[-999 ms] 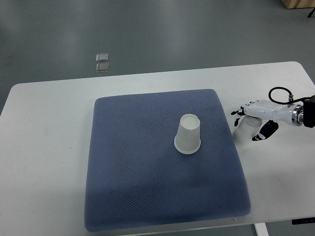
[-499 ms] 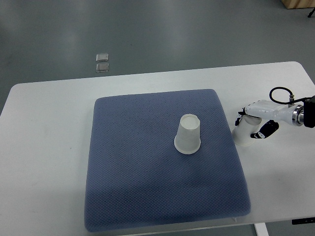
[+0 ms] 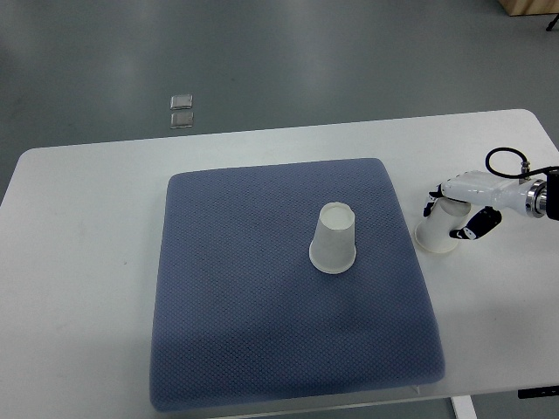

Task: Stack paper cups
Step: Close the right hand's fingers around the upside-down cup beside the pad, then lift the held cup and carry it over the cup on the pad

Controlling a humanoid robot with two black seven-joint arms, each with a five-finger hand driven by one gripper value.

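White table (image 3: 87,262); right hand (image 3: 458,209) half-hides cup (image 3: 436,236).

No text, label or number can be read anywhere.

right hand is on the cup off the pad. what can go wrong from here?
1. The right hand grips the outer cup near its top only; the cup looks tilted, so it may slip or crumple when lifted.
2. That cup sits on the table right beside the pad edge; dragging it sideways could catch its rim.
3. The pad cup stands free on a soft pad, so an off-centre stack may topple it.
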